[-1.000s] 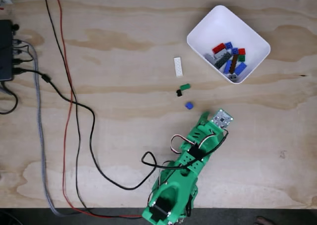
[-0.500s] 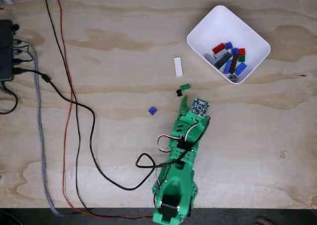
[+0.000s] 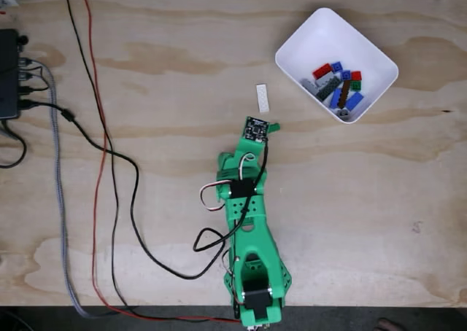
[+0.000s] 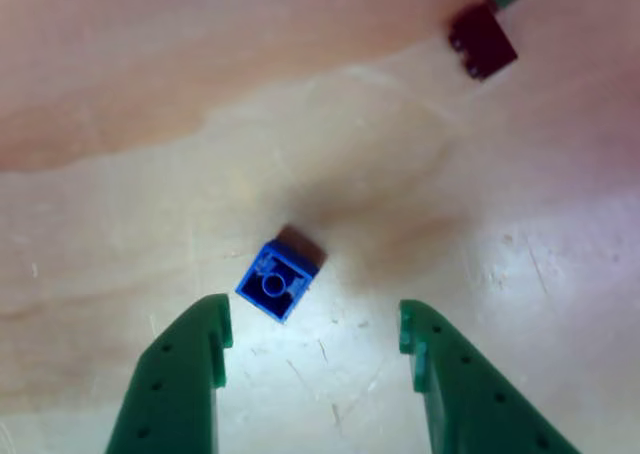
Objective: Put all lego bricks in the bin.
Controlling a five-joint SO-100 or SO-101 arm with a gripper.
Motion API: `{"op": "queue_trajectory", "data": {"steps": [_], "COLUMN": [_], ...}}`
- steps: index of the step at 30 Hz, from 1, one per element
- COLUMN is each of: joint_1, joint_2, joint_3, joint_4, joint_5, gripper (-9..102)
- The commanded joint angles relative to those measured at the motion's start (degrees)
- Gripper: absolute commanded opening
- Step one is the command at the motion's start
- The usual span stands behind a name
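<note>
On pale plywood table point(image 3: 146, 25), cables point(image 3: 102, 163) left, hand point(image 4: 315, 326) spread apart near blue brick point(image 4: 279, 280)

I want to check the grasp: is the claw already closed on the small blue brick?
No. In the other view the claw is open, and the blue brick lies on the wood just ahead of its two green fingers, touching neither.

Bin point(image 3: 321, 36): white shallow tray, upper right of the fixed view, set at an angle.
Binned bricks point(image 3: 337, 84): red, blue, grey, brown and green, heaped in its lower part.
White plate point(image 3: 263, 98): flat on the table, left of the bin.
Blue brick point(image 4: 279, 279): underside up, centre of the other view.
Dark brick point(image 4: 482, 40): upper right there.
</note>
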Motion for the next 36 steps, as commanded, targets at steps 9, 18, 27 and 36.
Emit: {"op": "queue_trajectory", "data": {"steps": [9, 18, 27, 36], "joint_1": [-5.98, -5.89, -4.57, -6.06], "joint_2": [-17.75, -21.97, -27.25, -31.99], "joint_3": [-14.06, -16.08, -17.84, -22.68], "joint_4": [5.10, 3.69, 1.05, 2.20], "joint_5": [10.37, 12.83, 16.17, 17.31], "gripper": [18, 18, 18, 16]}}
